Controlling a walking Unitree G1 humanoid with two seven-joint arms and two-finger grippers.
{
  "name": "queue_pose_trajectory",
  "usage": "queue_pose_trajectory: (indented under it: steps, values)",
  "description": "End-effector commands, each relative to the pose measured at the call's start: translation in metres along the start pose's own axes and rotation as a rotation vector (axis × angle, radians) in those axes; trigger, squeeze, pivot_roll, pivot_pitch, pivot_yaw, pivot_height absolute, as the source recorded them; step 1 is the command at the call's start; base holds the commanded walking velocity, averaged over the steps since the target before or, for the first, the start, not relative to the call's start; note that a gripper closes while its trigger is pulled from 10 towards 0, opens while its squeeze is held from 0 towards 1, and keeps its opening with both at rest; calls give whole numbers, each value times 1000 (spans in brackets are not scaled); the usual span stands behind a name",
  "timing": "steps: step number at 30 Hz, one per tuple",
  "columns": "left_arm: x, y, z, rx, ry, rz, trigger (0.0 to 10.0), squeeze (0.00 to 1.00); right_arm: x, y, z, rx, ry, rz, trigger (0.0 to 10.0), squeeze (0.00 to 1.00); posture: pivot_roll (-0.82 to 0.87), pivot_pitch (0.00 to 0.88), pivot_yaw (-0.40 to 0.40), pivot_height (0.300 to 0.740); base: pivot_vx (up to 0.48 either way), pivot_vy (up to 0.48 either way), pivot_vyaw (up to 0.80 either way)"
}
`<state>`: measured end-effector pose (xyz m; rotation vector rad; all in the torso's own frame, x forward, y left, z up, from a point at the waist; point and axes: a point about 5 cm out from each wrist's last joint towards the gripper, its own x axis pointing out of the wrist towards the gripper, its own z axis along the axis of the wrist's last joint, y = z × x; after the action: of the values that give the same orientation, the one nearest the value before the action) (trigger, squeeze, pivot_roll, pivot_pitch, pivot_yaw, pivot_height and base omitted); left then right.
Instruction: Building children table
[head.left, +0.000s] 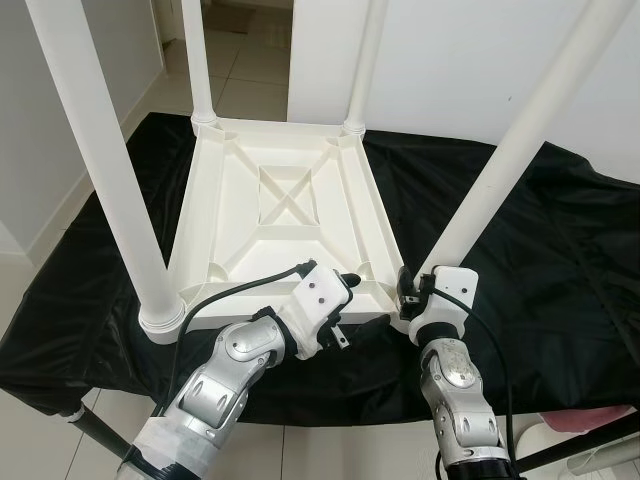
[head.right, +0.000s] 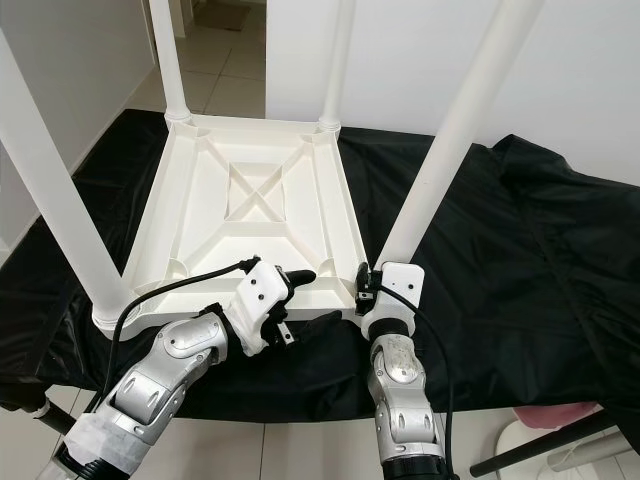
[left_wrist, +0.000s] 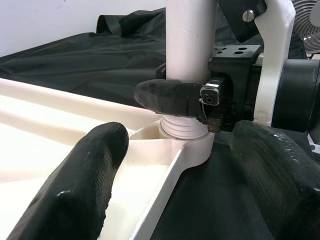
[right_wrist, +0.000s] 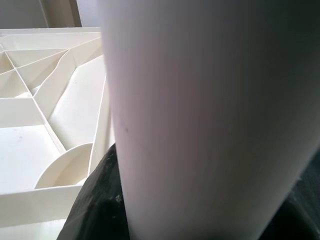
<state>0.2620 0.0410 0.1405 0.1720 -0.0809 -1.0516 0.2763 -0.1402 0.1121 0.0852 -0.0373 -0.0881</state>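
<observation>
A white plastic children's table (head.left: 280, 190) lies upside down on a black cloth, with its legs pointing up. My right gripper (head.left: 412, 290) is shut on the base of the near right leg (head.left: 500, 170), just above its socket; one of its fingers (left_wrist: 165, 97) wraps that leg (right_wrist: 210, 120). My left gripper (head.left: 349, 306) is open at the table's near rim (left_wrist: 165, 185), close to the same corner. One of its fingers (left_wrist: 75, 185) hangs over the inside of the table, the other (left_wrist: 280, 170) over the cloth outside.
The near left leg (head.left: 110, 170) and two far legs (head.left: 197, 60) stand upright in their sockets. The black cloth (head.left: 560, 260) spreads wide to the right. Tiled floor and a doorway lie beyond, white walls on both sides. A pink object (head.left: 590, 420) sits at the lower right.
</observation>
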Motion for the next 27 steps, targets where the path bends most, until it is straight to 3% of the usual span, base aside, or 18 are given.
queue_pose_trajectory:
  steps: [1, 5, 6, 7, 8, 19, 20, 27]
  values:
    - [0, -5, -3, -5, 13, -29, 10000, 0, -1, 0, -10, 31, 62, 0, 10000, 0, -16, 0, -94, 740, 0, 0, 0]
    - [0, -4, -3, -2, 14, -30, 10000, 0, -1, 2, -4, 35, 36, 45, 10000, 0, -13, 0, -95, 740, 0, 0, 0]
    - [0, -3, -3, -2, 14, -28, 10000, 0, 0, 1, -2, 38, 26, 53, 10000, 165, -15, 0, -94, 740, 0, 0, 0]
    - [0, -3, -3, -2, 14, -28, 10000, 0, 0, 1, -2, 38, 26, 53, 10000, 165, -15, 0, -94, 740, 0, 0, 0]
    - [0, -4, -3, -2, 13, -29, 10000, 0, 1, -2, 3, 53, -1, 78, 10000, 1000, -17, 0, -93, 740, 0, 0, 0]
    - [2, -5, -2, -13, 7, -23, 10000, 0, -5, -17, 10, 14, -69, 193, 10000, 1000, -27, 0, -97, 740, 0, 0, 0]
    - [2, -6, -2, -12, 6, -27, 10000, 0, -8, -20, 6, 17, -59, 212, 10000, 0, -28, 0, -99, 740, 0, 0, 0]
    - [4, -9, -1, -13, -4, -31, 10000, 0, -18, -25, 2, 23, -52, 331, 10000, 0, -32, 0, -96, 740, 0, 0, 0]
